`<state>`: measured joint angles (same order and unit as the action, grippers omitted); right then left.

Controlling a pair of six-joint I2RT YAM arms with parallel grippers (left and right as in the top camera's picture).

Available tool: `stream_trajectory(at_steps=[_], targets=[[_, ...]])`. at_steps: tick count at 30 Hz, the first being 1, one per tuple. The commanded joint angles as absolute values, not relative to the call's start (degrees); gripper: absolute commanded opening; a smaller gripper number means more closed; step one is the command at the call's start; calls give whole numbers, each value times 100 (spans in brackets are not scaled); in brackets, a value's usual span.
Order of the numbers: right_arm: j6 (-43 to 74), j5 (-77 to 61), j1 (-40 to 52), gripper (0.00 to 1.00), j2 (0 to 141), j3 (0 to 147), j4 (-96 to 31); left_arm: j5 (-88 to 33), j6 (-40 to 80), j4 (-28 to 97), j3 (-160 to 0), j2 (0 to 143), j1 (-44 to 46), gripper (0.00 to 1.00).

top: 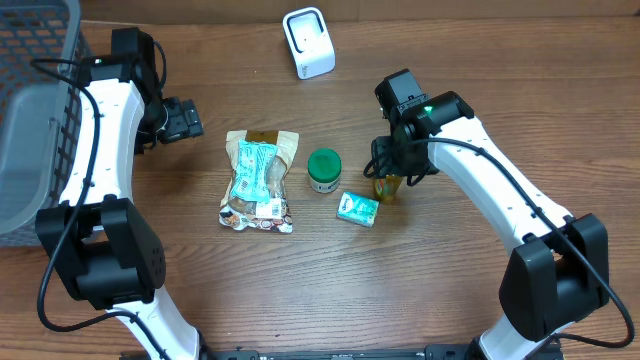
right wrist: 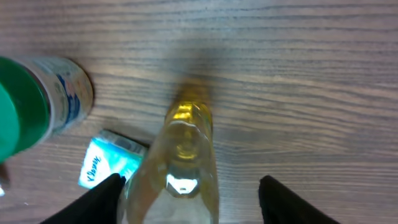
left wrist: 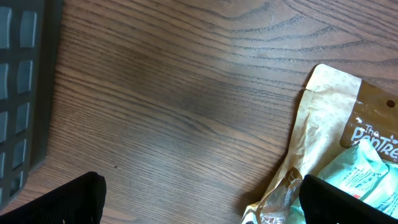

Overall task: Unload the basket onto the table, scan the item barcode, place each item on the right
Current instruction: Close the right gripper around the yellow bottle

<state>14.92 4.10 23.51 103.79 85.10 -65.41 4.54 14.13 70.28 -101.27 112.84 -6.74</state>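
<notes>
In the left wrist view, the snack bag (top: 258,180) lies flat, its brown band lettered "The" above a cut-off word. Right of the green-lidded jar (top: 323,170) and teal packet (top: 357,209), the clear yellow bottle (top: 388,187) sits between the spread fingers of the right gripper (right wrist: 189,190), its length running along them, label unreadable. The left gripper (left wrist: 199,199) gapes, empty.

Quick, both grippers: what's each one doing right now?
Left gripper: open, holding nothing.
Right gripper: open, fingers either side of the yellow bottle, not clamped yet.
</notes>
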Motion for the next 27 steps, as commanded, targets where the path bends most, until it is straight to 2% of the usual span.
stream_trajectory(at_steps=[1, 11, 27], targets=[[1487, 486, 2340, 69, 10363, 8552, -6495, 486, 1326, 7022, -10215, 11227, -635, 100], [1494, 484, 2342, 64, 10366, 8552, -6617, 486, 1326, 7022, -10215, 11227, -637, 100], [1503, 246, 2342, 65, 10366, 8545, -6667, 486, 1326, 7022, -10215, 11227, -637, 99]])
